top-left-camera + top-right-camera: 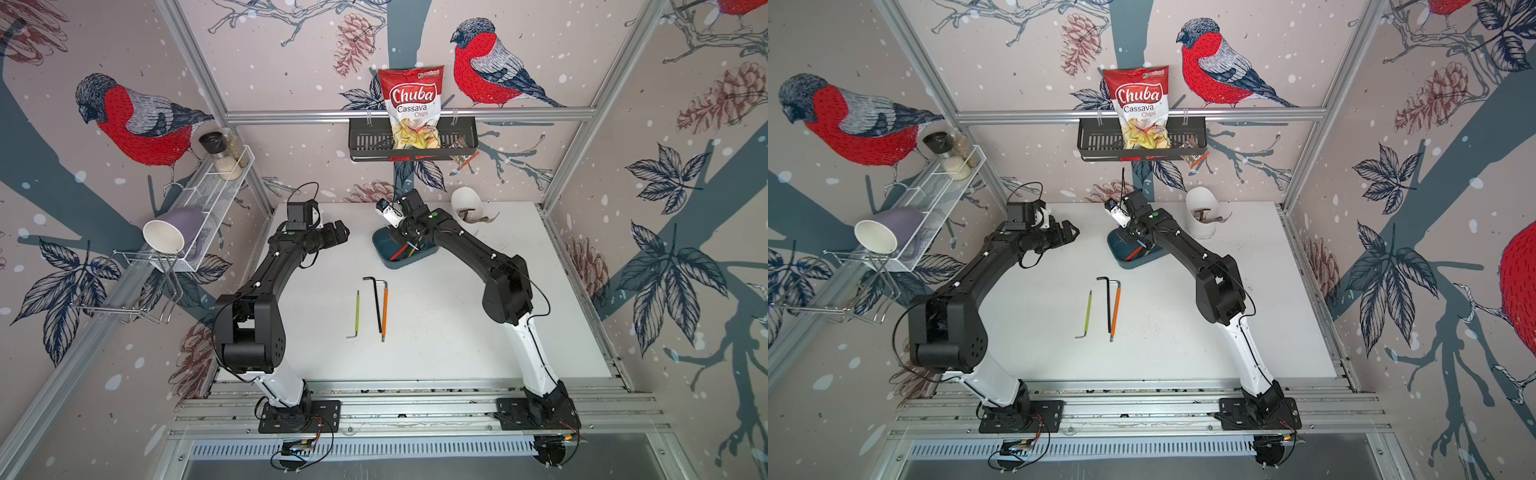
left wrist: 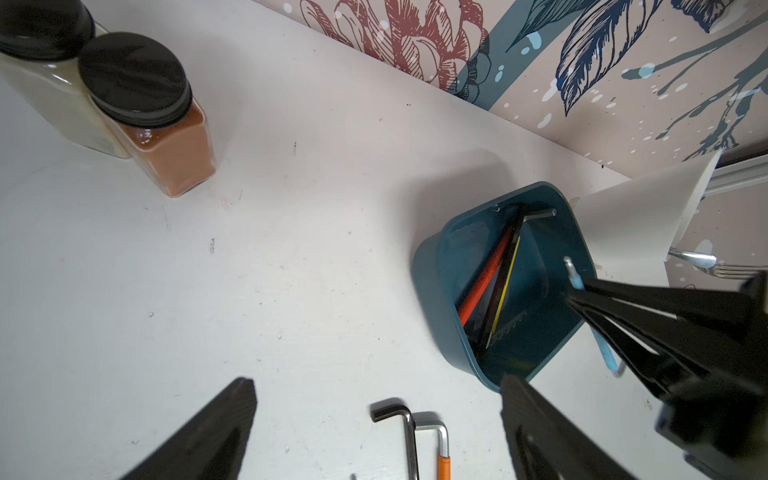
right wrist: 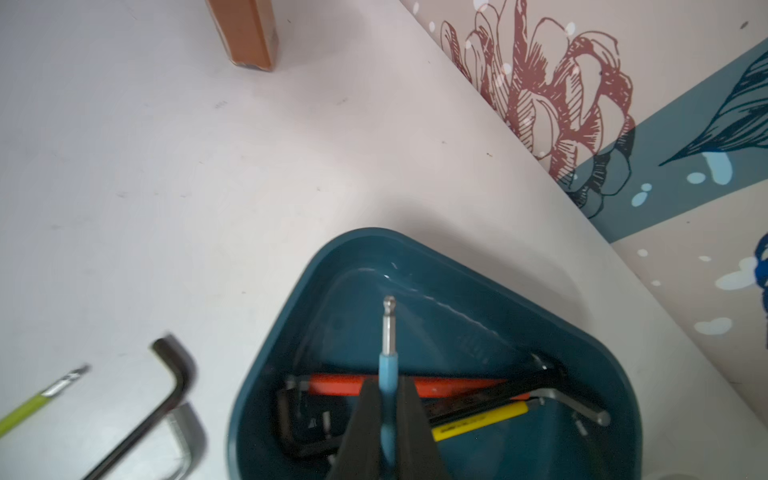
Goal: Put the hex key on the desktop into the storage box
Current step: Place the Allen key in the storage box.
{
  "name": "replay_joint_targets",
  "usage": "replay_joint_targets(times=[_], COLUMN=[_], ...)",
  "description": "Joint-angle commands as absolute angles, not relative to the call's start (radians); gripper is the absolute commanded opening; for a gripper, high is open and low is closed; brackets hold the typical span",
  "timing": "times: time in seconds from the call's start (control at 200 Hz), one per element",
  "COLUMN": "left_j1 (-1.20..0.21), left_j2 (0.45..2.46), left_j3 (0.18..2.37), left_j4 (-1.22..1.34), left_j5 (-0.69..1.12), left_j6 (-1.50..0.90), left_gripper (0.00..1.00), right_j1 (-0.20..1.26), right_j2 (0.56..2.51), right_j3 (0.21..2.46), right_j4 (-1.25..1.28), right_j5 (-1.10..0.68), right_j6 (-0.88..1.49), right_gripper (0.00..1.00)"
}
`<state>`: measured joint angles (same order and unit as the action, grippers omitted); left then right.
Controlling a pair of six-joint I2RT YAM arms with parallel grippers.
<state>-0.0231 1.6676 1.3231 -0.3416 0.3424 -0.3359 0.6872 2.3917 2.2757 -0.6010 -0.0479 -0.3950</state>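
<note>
**While the right end effector [image 3: 386, 386] pinches a blue hex key [image 3: 387, 361] over the storage box [image 1: 380, 249], three keys lie on the table [image 1: 478, 332]**

As I scan from the left, my left end effector [image 1: 340, 232] hovers above the table with its fingers spread wide and nothing between them. Off to its right and back toward the robot's base, three loose keys lie flat and roughly parallel. The green hex key [image 1: 356, 313] comes first, apart from the others. The black hex key [image 1: 377, 303] and the orange hex key [image 1: 385, 309] follow, just beside each other. All three rest between the two arms, nearer the base than either end effector and outside the storage box.

Further right, the storage box sits on the table directly under my right end effector. That end effector is closed narrowly on the blue sleeve of the blue hex key. The key's silver ball tip [image 3: 389, 303] sticks out past the fingertips over the inside of the box. Whether the tip touches the box floor I cannot tell. Below the fingers, inside the box, lie a red-orange key [image 3: 457, 386], a dark key [image 3: 519, 386] and a yellow key [image 3: 478, 422]. Beyond the right end effector and to its right, a white cup [image 1: 467, 199] sits near the box, by the back wall.
</note>
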Motion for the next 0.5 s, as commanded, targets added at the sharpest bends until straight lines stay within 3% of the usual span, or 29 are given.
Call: replay_joint_targets(times=[0.0, 0.205, 0.28, 0.4, 0.49], left_j1=[-0.020, -0.021, -0.020, -0.020, -0.021], left_j2=[1.666, 1.664, 1.666, 1.671, 1.673], left_j3=[1.328, 1.329, 1.325, 1.329, 1.327], left_j4=[-0.322, -0.328, -0.326, -0.331, -0.330], left_j5=[0.357, 0.341, 0.335, 0.328, 0.319], left_j6=[-0.327, -0.322, -0.322, -0.318, -0.319], left_gripper=[0.95, 0.95, 0.95, 0.95, 0.96], right_j1=[0.673, 0.652, 0.652, 0.651, 0.651], right_j2=[2.437, 2.459, 2.457, 2.460, 2.469], right_j3=[2.320, 2.225, 2.171, 2.118, 2.106], right_j4=[-0.611, -0.517, -0.474, -0.431, -0.410], right_j5=[-0.019, 0.000, 0.021, 0.025, 0.025], right_j6=[-0.511, -0.567, -0.571, -0.574, -0.572], right_gripper=[0.00, 0.00, 0.14, 0.23, 0.25])
